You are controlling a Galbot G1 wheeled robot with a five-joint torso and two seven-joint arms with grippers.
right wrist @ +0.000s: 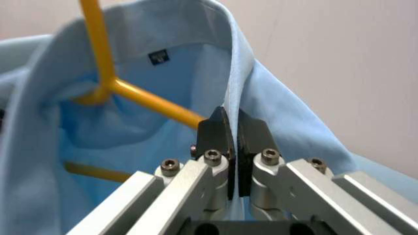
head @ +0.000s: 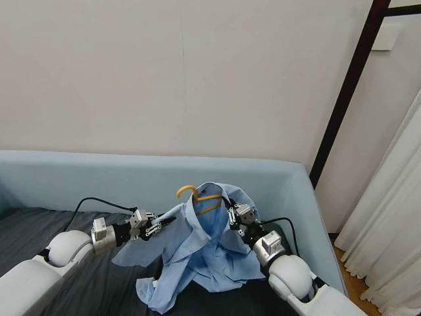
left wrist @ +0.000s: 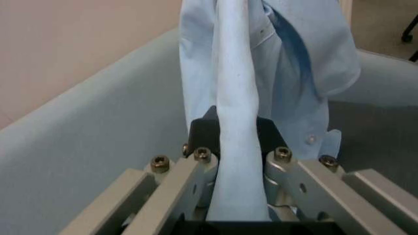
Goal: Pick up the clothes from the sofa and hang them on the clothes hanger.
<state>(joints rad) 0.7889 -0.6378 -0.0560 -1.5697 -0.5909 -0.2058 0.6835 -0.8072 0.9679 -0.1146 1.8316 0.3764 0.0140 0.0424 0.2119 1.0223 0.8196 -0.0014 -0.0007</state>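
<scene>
Holding a rolled fold of the blue shirt (head: 197,260) tight in the left hand (head: 161,226). Pinching the collar edge in the right hand (head: 233,215), beside the yellow hanger (head: 197,195) inside the shirt, over the sofa (head: 59,174). Could slide off the hanger if pulled too hard to one side.

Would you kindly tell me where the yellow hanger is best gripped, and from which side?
Probably the hanger by its bare hook, from above: it pokes out over the collar, while the blue shirt drapes its arms. The left pincer pinches a shirt fold, the right pincer the collar.
</scene>
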